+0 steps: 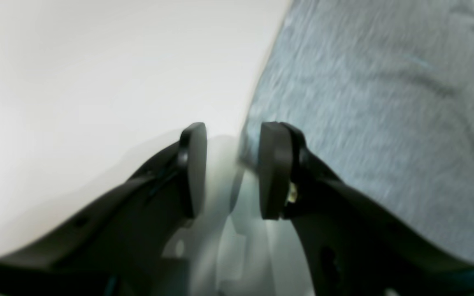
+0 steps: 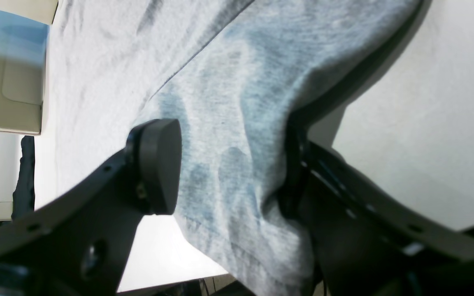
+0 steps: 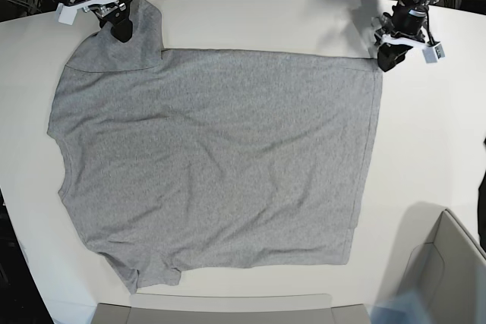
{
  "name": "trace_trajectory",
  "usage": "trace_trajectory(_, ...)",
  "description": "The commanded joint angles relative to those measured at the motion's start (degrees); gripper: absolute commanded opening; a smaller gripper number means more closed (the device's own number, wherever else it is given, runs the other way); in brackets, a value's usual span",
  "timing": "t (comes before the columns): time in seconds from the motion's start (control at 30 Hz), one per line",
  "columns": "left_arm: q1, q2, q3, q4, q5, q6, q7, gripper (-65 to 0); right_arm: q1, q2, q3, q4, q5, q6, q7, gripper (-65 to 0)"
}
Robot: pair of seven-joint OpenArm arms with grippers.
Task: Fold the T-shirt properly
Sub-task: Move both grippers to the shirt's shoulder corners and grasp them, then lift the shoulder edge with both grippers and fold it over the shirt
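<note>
Spreading step looked done: T-shirt (image 3: 220,157) lay flat on table (image 3: 250,24). Right gripper (image 2: 228,172) gaped wide, sleeve bunched between jaws, unpinched. Left gripper (image 1: 233,170) apart, hem corner just beside one pad. Next probably needs proper pinches before first fold.

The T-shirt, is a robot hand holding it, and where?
The right gripper has a sleeve of the T-shirt between wide-apart jaws, so it's not pinched. The left gripper is open at the hem corner, holding nothing.
</note>
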State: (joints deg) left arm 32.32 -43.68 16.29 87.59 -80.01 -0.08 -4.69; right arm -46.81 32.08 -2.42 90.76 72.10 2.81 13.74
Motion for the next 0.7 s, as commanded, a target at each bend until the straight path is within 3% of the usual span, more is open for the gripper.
trace_trajectory(0.0,-1.1,-0.2,-0.2,-1.0,-0.3,0.0,2.9,-42.4,-1.2,0.5,-0.3,-0.3,0.4,-3.1,-3.7,-30.3)
trace_trajectory(0.1,-4.0,1.7,-0.2,-3.2,0.1,-0.2,7.8,-42.4,-1.2,0.6,-0.3,-0.3,0.4,-3.1,-3.7,-30.3)
trace_trajectory(0.43,-4.4,2.8,0.1,-3.1,0.3,-0.2,11.3,-43.7,-1.2,0.5,-0.5,-0.2,0.3,-3.1,-3.7,-30.3)
trace_trajectory(0.67,-6.7,3.7,0.1,-3.2,0.4,-0.3,16.9,-49.2,-0.7,0.6,-0.5,0.4,0.3,-3.1,-3.8,-44.6)
